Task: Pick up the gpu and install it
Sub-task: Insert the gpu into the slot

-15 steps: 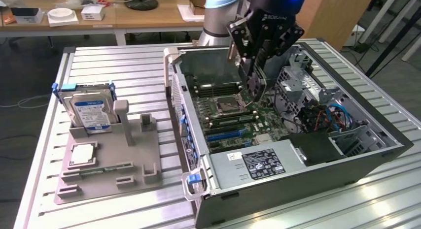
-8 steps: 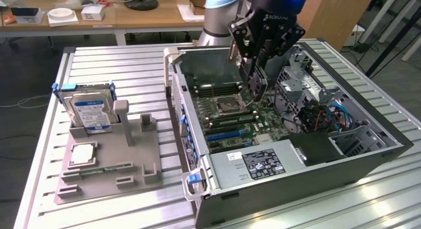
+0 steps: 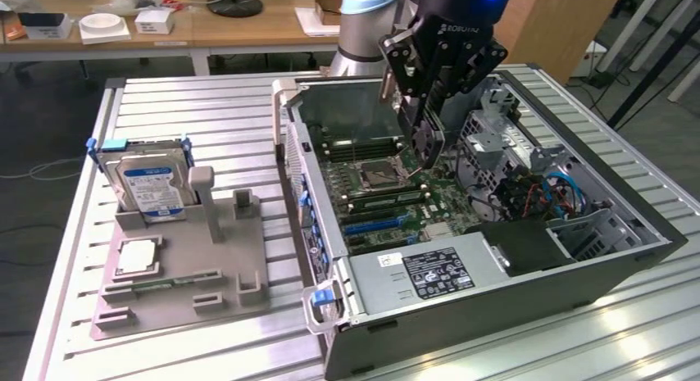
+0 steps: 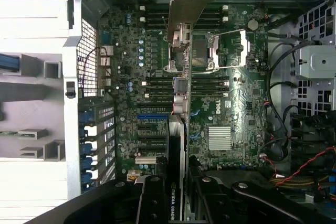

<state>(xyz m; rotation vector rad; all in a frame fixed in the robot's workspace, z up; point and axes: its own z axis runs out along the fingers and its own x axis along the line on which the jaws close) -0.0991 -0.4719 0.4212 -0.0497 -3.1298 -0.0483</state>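
A: What does the gripper have?

B: Its black jaws are clamped on the gpu, a thin, flat, dark card hanging edge-down over the open computer case. In the wrist view the fingers pinch the gpu on both flat sides. A dull grey metal bracket sits at its far end.

A: And underneath?

B: The green motherboard, crowded with small parts. It has a square metal socket, long black slots, a blue slot and a ribbed silver heat sink. I cannot tell whether the card's lower edge touches the board.

A: What is it all sitting on?

B: A table of ribbed aluminium slats, shiny under the light. To the exterior view's left of the case stands a grey plastic holder. A silver hard drive is upright in it, with its blue and white label facing out. Behind the table is a wooden desk with small white items.

A: How much room is there to move?

B: The case lies on its side with the top open, and sheet-metal walls ring the board. A grey power supply box bounds the near side. Red and blue cables crowd the exterior view's right. Around the card the board lies uncovered, with low parts only
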